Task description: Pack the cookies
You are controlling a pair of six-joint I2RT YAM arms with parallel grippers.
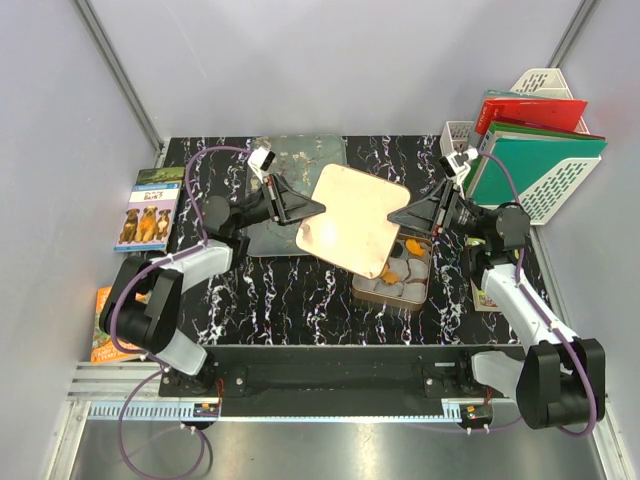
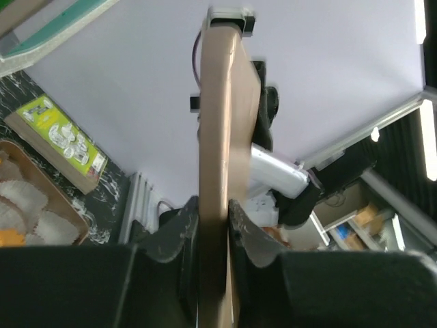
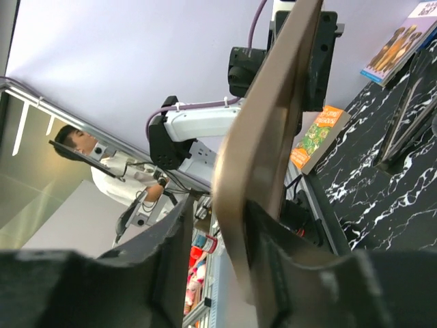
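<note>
The rose-gold square tin lid [image 1: 352, 220] hangs tilted above the table, held between both arms. My left gripper [image 1: 320, 207] is shut on its left edge; in the left wrist view both fingers press the lid [image 2: 217, 137] at the gripper [image 2: 213, 202]. My right gripper [image 1: 393, 217] is at the lid's right edge. In the right wrist view the lid [image 3: 263, 137] lies against one finger of the gripper [image 3: 220, 203], with a gap to the other. Orange cookies [image 1: 410, 248] lie among pale wrappers in the open tin [image 1: 424, 287], partly under the lid.
A dark metal tray [image 1: 295, 160] lies behind the lid. A white rack with red and green folders [image 1: 535, 150] stands at the back right beside a small white basket [image 1: 455, 132]. Books lie off the table's left edge [image 1: 148, 210].
</note>
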